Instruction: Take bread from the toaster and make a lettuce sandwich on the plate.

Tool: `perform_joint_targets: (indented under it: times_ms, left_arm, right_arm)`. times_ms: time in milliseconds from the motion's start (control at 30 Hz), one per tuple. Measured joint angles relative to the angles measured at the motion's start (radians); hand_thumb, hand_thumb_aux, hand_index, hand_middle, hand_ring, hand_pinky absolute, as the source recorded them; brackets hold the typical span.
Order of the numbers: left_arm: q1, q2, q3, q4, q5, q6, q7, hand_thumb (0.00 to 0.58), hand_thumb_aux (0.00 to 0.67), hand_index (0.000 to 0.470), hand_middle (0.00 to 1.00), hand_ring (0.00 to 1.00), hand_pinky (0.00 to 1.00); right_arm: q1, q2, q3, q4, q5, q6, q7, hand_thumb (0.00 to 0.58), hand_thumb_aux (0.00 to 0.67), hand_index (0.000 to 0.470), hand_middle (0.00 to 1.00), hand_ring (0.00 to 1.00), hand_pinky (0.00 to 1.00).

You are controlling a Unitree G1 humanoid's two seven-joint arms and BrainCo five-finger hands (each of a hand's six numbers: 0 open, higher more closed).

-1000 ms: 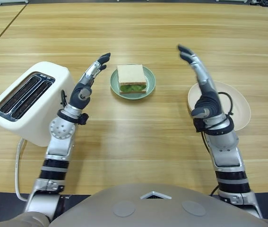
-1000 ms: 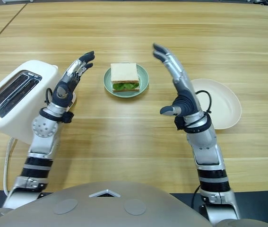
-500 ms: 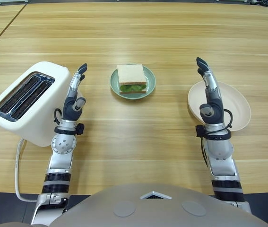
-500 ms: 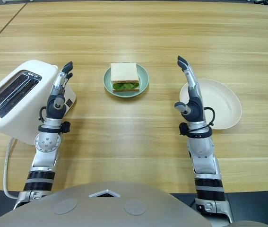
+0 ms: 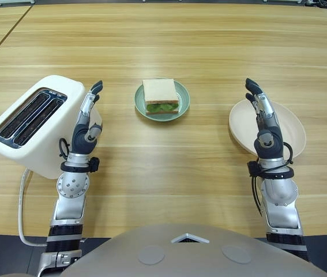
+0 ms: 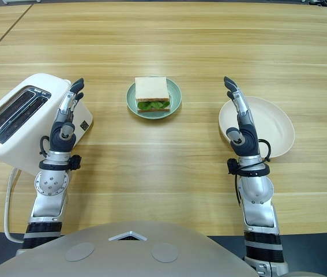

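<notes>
Sandwich (image 5: 161, 96) rests on the green plate (image 5: 184, 103).

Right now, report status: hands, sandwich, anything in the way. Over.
Left hand open, empty, beside toaster; right hand open, empty, at left edge of cream bowl. Sandwich assembled on green plate, lettuce showing. Nothing blocking the plate.

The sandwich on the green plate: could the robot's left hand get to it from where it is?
Probably yes. The left hand is open and empty beside the toaster, and only bare table lies between it and the sandwich on the green plate.
</notes>
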Motion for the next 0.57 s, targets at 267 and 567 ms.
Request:
perform_joint_targets:
  times_ms: [267, 567]
  left_arm:
    - [-0.048, 0.009, -0.009, 0.050, 0.001, 0.001, -0.009, 0.000, 0.000, 0.000, 0.00, 0.00, 0.00]
    - [-0.154, 0.047, 0.007, 0.228, 0.001, -0.045, 0.001, 0.000, 0.000, 0.000, 0.00, 0.00, 0.00]
  right_arm:
    - [-0.019, 0.004, -0.001, 0.012, -0.003, -0.006, 0.001, 0.000, 0.000, 0.000, 0.00, 0.00, 0.00]
    - [-0.070, 0.052, 0.035, 0.045, -0.045, -0.012, -0.026, 0.000, 0.000, 0.000, 0.00, 0.00, 0.00]
